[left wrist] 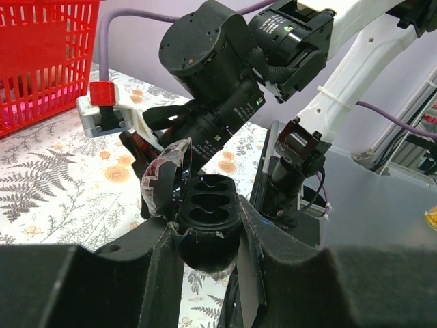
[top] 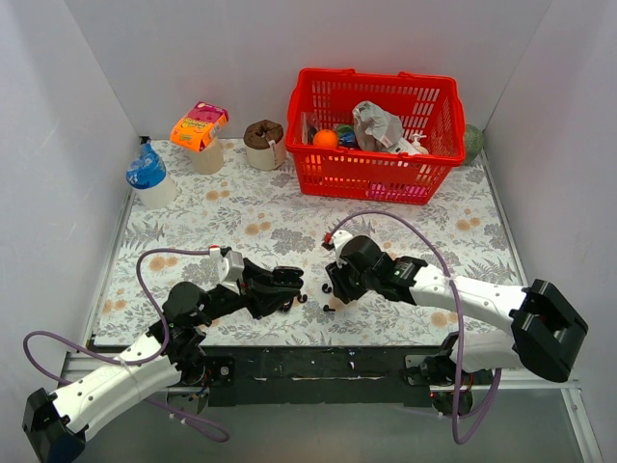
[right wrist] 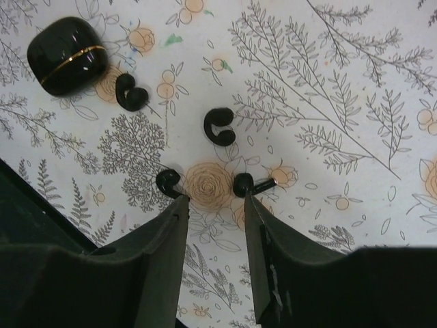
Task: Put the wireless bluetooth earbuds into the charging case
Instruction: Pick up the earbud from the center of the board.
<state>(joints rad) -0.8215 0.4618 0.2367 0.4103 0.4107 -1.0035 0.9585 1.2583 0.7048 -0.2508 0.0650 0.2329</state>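
My left gripper (left wrist: 208,236) is shut on an open black charging case (left wrist: 207,208), lid (left wrist: 162,179) tipped to the left, its slots empty. In the top view the left gripper (top: 287,285) holds it well above the floral table. My right gripper (right wrist: 213,199) is open and points down at the table, just right of the left one in the top view (top: 337,287). One black earbud (right wrist: 168,181) lies at its left fingertip and another (right wrist: 249,184) at its right fingertip. Two more earbuds (right wrist: 220,126) (right wrist: 132,92) lie beyond. A closed black case with a gold line (right wrist: 66,46) lies further off.
A red basket (top: 376,169) with mixed items stands at the back right. A blue-lidded cup (top: 147,176), a cup with an orange packet (top: 200,130) and a brown-topped cup (top: 263,143) stand at the back left. White walls enclose the table. The two grippers are close together.
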